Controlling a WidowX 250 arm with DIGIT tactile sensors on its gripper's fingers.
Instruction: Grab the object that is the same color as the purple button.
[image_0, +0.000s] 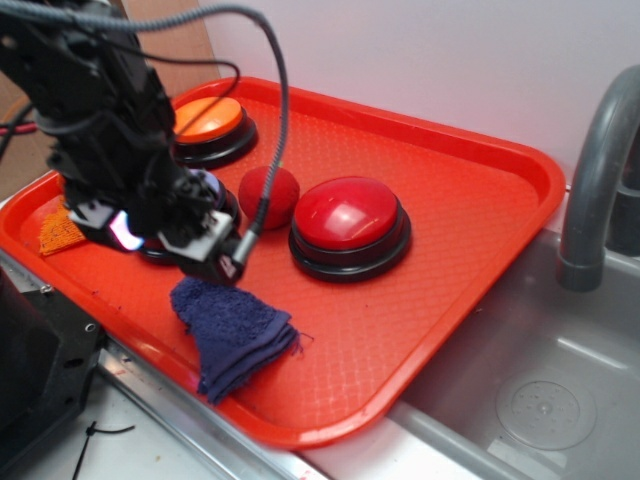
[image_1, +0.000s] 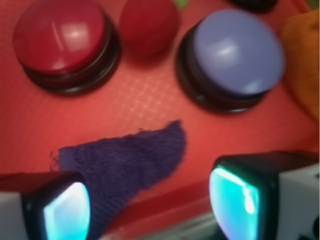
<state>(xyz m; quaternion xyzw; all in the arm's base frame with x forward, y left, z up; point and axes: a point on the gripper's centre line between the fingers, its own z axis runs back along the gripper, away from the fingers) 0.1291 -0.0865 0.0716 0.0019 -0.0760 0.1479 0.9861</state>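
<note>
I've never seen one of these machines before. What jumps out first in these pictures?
The bright red-orange tray beside a steel sink, with dome buttons on it: a big red button mid-tray, an orange button at the back and a lavender button. Then the black arm, its claw open above the dark purple rag at the tray's front edge.

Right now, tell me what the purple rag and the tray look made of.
Purple rag: looks like terry cloth, matte, with a looped nubby pile and frayed threads at its edge. Tray: probably moulded plastic, semi-glossy, with an embossed diamond grid and smooth raised rim.
</note>
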